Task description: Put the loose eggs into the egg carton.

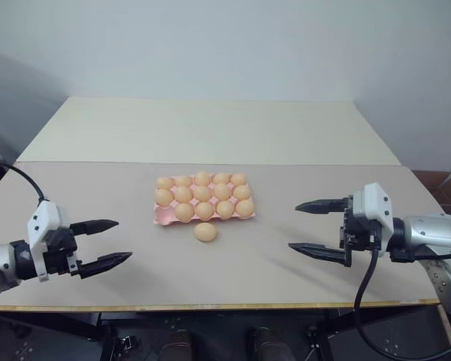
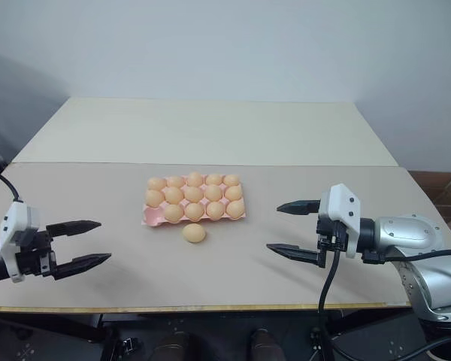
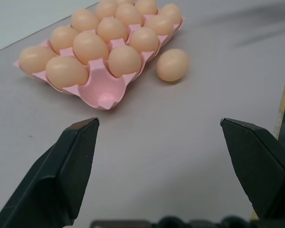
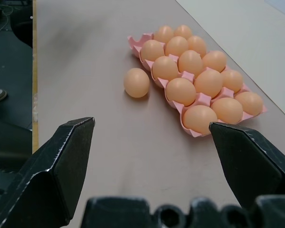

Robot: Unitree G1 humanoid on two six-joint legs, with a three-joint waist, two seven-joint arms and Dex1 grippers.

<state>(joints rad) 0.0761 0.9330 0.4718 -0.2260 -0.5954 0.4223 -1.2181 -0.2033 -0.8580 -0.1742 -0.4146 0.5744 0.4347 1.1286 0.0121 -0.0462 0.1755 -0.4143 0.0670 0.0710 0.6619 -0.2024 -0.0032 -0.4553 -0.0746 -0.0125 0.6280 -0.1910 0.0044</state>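
One carton, fourteen eggs seated, one egg loose.

The carton (image 1: 204,201) sits mid-surface (image 1: 210,135); fourteen of its fifteen cups hold eggs, and the near-left corner cup (image 3: 103,90) is vacant. The single loose egg (image 1: 205,232) lies on the surface just beside the carton's near edge. The left hand (image 1: 104,244) and right hand (image 1: 310,226) hover at either side, both spread and holding nothing.
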